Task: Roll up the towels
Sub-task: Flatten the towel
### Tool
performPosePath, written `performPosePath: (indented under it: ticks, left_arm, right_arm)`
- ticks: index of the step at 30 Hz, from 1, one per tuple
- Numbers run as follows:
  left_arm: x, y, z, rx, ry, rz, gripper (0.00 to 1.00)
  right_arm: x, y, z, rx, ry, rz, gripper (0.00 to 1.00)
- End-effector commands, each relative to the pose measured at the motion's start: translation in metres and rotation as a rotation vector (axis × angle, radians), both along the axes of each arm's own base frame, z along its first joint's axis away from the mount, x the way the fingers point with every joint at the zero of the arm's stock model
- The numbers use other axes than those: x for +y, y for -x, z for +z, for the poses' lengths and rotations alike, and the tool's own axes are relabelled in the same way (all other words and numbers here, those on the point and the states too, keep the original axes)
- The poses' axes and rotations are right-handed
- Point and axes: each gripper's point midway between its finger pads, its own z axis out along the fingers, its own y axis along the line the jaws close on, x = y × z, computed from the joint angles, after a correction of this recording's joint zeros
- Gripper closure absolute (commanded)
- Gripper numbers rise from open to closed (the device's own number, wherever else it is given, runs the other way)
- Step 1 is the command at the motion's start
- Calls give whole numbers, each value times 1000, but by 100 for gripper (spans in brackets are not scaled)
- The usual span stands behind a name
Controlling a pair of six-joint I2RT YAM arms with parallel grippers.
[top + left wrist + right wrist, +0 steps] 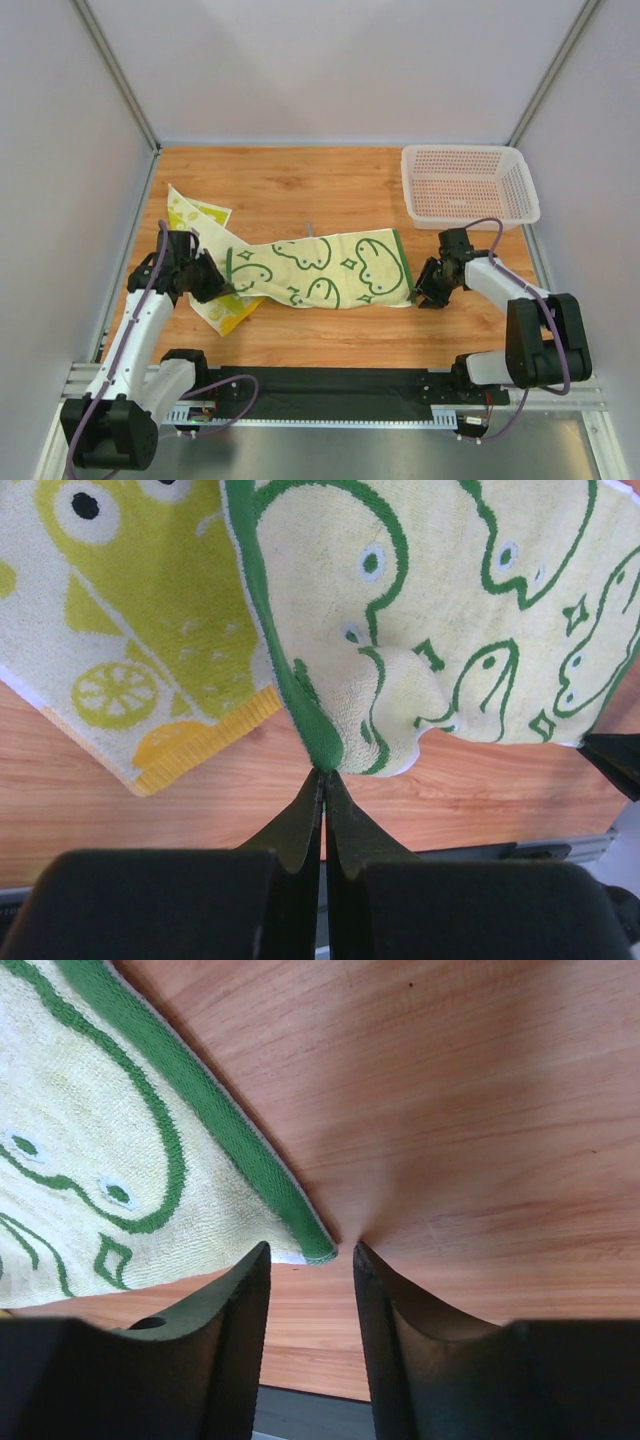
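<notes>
A cream towel with dark green outline drawings and a green border [320, 268] lies spread across the middle of the table. It overlaps a cream-yellow towel with lime-green patterns [195, 215] at the left. My left gripper [215, 285] is shut on the green border at the first towel's left end [322, 750], and the lime-patterned towel [150, 630] lies just left of it. My right gripper [430, 290] is open at the same towel's near right corner. That corner [318, 1250] lies flat on the wood between my fingertips [258, 1260], and the jaws are not closed on it.
A white perforated basket [468, 185] stands at the back right of the wooden table [300, 185]. White walls enclose the table on three sides. A black rail [330, 385] runs along the near edge between the arm bases.
</notes>
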Motion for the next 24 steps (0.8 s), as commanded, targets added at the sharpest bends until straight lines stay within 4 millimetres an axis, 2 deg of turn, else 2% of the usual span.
performPosePath:
  ticks: [1,2,5,6,8,11,16,18,21,24]
  left_arm:
    - [-1,0,1,-12,15,12,99]
    - [-1,0,-1,-13,17,14,99]
    - [-2,-2,-2,-16,21,12,99]
    - [-2,-2,-2,-14,19,13,99]
    - [-2,-3,0,-22,20,13,100]
    - [-3,-4,4,-26,23,7,100]
    - [-3,-2,25,-55,21,-14,100]
    - [-4,4,29,-53,25,-17,100]
    - [-10,13,28,-51,63,-24,100]
    - [-10,21,18,-35,72,-12,100]
  right_arm:
    - [-4,-3,-12,-18,31,-25,62]
    - [-4,-7,-12,-23,34,-26,63]
    - [0,-9,-16,-12,24,-12,76]
    - [3,-10,-15,-14,18,0,88]
    - [6,-11,-12,-26,12,14,99]
    - [13,-16,6,-71,-43,29,100]
    - [-9,-27,74,-240,8,-37,100]
    - [-11,-22,86,-260,-11,-41,100]
    - [-9,-12,83,-231,-24,-31,100]
    - [-7,-4,67,-201,-36,-26,100]
